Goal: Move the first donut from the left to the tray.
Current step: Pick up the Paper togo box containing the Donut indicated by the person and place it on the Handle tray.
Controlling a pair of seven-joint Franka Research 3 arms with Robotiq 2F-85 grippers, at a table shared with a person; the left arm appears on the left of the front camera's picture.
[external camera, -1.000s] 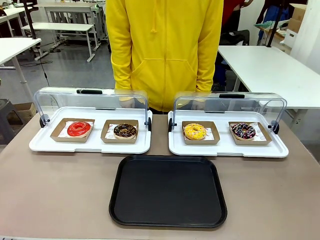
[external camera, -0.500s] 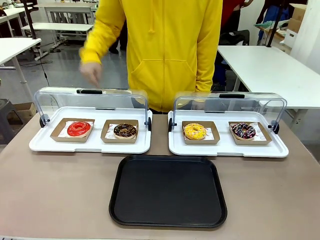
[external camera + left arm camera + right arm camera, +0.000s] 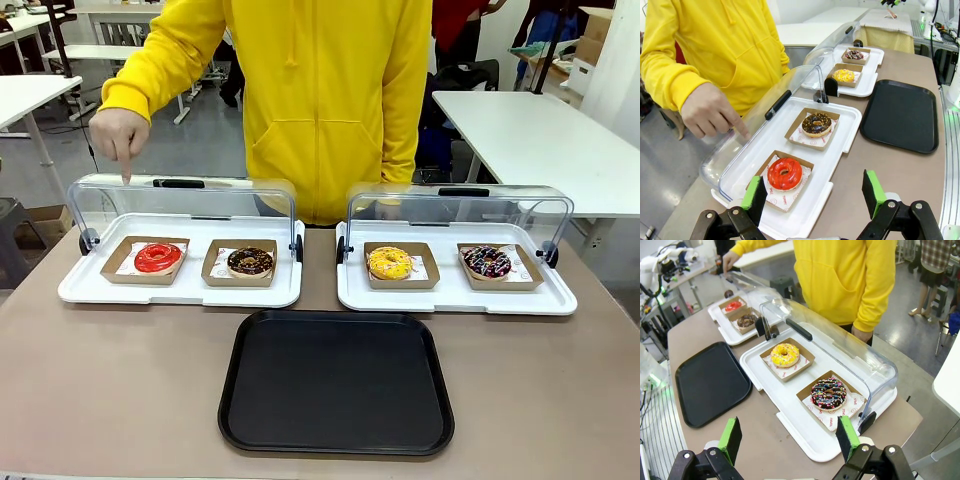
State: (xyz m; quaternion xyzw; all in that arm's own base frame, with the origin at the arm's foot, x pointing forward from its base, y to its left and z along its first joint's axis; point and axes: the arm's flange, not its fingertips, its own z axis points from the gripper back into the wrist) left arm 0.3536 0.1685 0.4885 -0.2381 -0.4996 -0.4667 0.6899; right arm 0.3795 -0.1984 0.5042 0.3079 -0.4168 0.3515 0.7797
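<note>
The first donut from the left (image 3: 158, 257) has bright red icing and sits in a brown cardboard holder at the left end of the left white tray. In the left wrist view this red donut (image 3: 784, 173) lies just beyond my left gripper (image 3: 812, 195), whose jaws stand open and hold nothing. The black tray (image 3: 336, 382) lies flat on the table in front of both white trays. A person's hand (image 3: 120, 135) points its index finger down over the clear lid above the red donut. My right gripper (image 3: 790, 436) hangs open well short of the right white tray's near edge.
A chocolate donut (image 3: 250, 262) shares the left white tray (image 3: 180, 295). A yellow donut (image 3: 389, 263) and a sprinkled donut (image 3: 487, 262) sit on the right white tray (image 3: 455, 300). Both clear domed lids are pushed back. The person in yellow stands at the far edge.
The person's arm has swung out and up from the side, and the hand now points down over the left lid. Donuts and trays have not moved.
</note>
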